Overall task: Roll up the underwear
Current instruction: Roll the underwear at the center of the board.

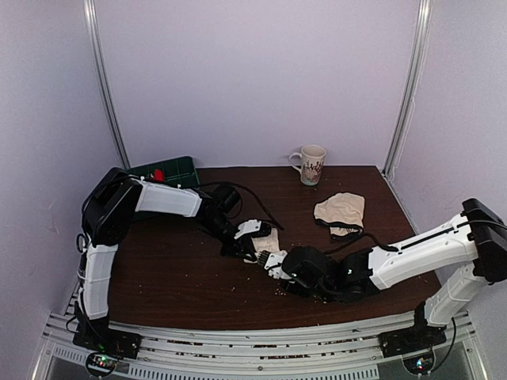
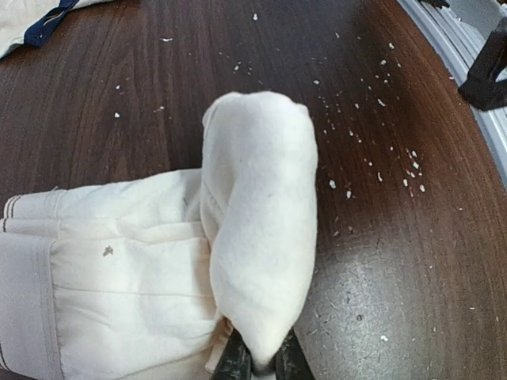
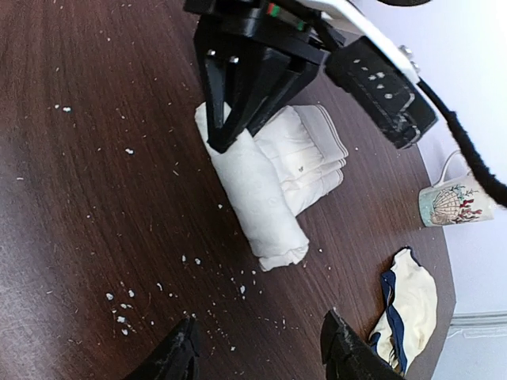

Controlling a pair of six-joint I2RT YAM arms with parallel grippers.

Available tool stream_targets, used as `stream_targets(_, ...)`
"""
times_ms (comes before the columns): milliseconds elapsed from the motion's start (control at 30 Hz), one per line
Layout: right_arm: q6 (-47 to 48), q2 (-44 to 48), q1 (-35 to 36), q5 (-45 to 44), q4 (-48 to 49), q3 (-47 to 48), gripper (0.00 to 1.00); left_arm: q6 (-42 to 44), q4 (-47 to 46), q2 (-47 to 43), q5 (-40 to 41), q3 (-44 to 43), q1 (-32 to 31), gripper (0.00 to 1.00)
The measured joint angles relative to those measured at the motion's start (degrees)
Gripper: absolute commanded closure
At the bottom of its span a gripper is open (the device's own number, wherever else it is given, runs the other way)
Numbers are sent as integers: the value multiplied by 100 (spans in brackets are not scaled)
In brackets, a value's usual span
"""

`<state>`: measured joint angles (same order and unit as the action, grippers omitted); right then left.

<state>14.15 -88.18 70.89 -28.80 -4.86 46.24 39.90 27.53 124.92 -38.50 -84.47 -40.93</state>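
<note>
1. Nearest the overhead lens, the near edge of the dark wooden surface carries both arm bases. This lets each arm reach the middle, where the work sits.
2. The left arm stretches in from the left. The left gripper is pinched together on one end of the roll, most likely to keep the turns from springing loose.
3. The right arm lies low across the right side. The right gripper has its fingers spread apart and holds nothing; it hangs just short of the roll's free end, seemingly ready to steady or tuck it.
4. The underwear is cream and lies mid-surface between the two grippers. One part is wound into a fat roll; the waistband end lies flat beside it, so the rolling looks unfinished.
5. A second garment with dark trim sits well apart, toward the back right.
6. A mug stands at the far edge.
7. Pale crumbs speckle the wood around the roll.
</note>
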Motion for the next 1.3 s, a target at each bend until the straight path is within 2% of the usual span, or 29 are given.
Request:
stream_targets(400,1174,-1086,111,-435,693,428,34,-208,688,435,-680,-555,208,100)
stream_targets(633,1882,-1707,11,-675,1104,579,33,-234,756,490,-793,-610,243,100)
stream_targets(967,2455,-1832,-525,-256,1596,680,45,-236,876,518,-861,-654,289,100)
stream_targets(1067,2505,-1917,-555,-96,1604,680,45,-238,914,553,-925,-686,308,100)
stream_targets(1300,2621,-1847,-507,162,1867,468,35,-258,988,570,-984,-699,356,100)
